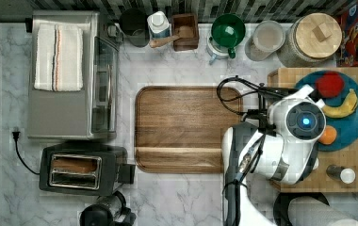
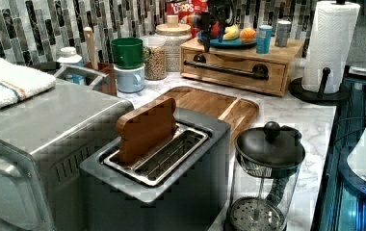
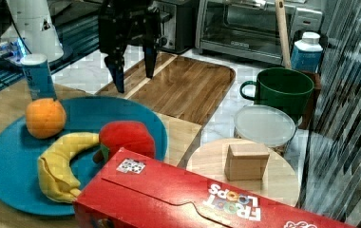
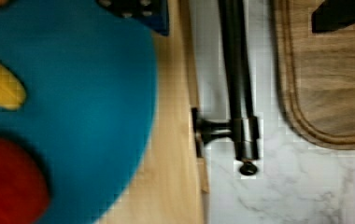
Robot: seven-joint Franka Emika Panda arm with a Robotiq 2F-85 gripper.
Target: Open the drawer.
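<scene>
Top view: arm and wrist housing cover my gripper [image 1: 262,101], so from here I cannot judge my fingers; what it does give is the plan, with the bamboo box at the top view's right, the blue plate [image 1: 356,123] of fruit on it, and the walnut tray [image 1: 186,129] just beside its front. Left view: the drawer [image 2: 236,72] sits shut in the box under the plate, its black bar handle [image 2: 229,69] running along the front panel, a face hidden from above; my gripper [image 2: 215,21] hangs above the plate's edge, well clear of the bar. Right view: my two fingers [image 3: 117,71] point down, spread apart and holding nothing, over the seam between plate and tray. Wrist view: the handle [image 4: 237,79] lies straight below me with its standoff post and end cap, counter marble showing between bar and tray, and one fingertip [image 4: 140,11] overlaps the plate. Risk, as I judge it: descending as I stand, the plate-side finger could land on the plate rim or box top instead of slipping behind the bar, nudging the fruit; gripping near the bar's end could skew the pull and jam the drawer; and the walnut tray lying close in front may block the drawer's travel.
</scene>
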